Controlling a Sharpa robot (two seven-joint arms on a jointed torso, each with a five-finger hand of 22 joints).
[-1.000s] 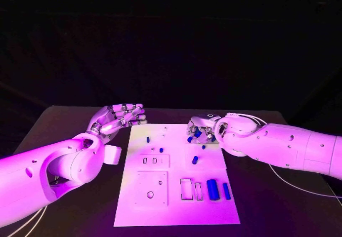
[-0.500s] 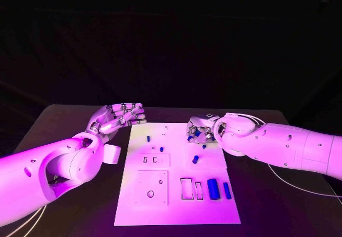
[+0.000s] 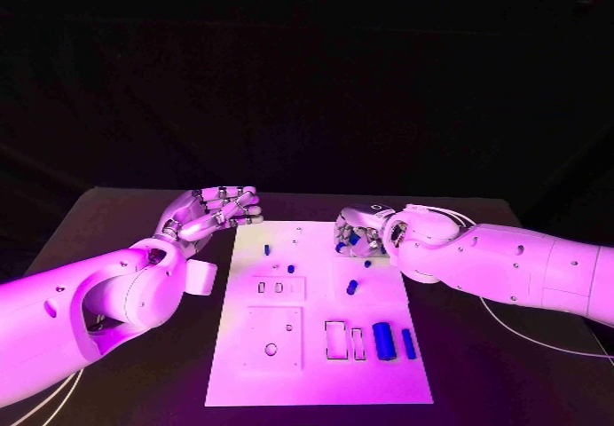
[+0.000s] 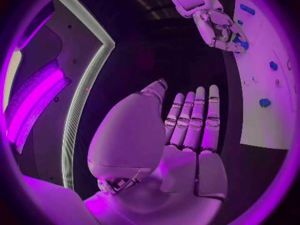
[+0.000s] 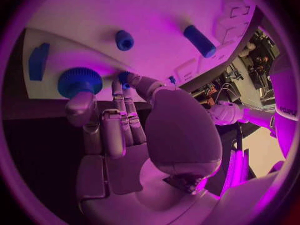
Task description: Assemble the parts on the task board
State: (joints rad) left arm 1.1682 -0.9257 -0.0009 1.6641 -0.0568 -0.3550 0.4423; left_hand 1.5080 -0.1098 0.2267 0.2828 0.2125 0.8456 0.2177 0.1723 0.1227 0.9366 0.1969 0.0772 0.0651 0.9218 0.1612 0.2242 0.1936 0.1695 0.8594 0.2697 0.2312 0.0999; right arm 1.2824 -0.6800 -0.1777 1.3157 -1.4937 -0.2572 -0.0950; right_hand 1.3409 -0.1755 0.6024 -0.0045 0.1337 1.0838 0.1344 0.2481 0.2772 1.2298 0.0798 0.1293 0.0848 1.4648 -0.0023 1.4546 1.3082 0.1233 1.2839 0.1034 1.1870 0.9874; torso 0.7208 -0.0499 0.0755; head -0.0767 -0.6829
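Note:
The white task board [image 3: 320,373] lies mid-table. My right hand [image 3: 362,234] hovers over its far right corner, fingers curled round a round blue knob [image 5: 80,81] at the board's edge. A small blue peg [image 5: 124,40] and a blue cylinder [image 5: 200,41] lie just on the near side of the hand. My left hand [image 3: 213,211] is held up beside the far left corner, fingers apart and holding nothing. Two blue cylinders [image 3: 382,341] lie near the right edge, another [image 3: 352,287] at mid-board, and small pegs [image 3: 266,250] near the far left. The left wrist view shows the right hand [image 4: 222,29] with blue at its fingertips.
Rectangular slots [image 3: 335,340] and a square inset plate [image 3: 274,337] mark the board's near half. A thin white cable [image 3: 538,335] runs over the black table [image 3: 122,222] under my right arm. Bare table flanks the board on both sides.
My right hand has shifted very slightly over the far right corner, the blue part moving a little left with it. The left hand has not moved.

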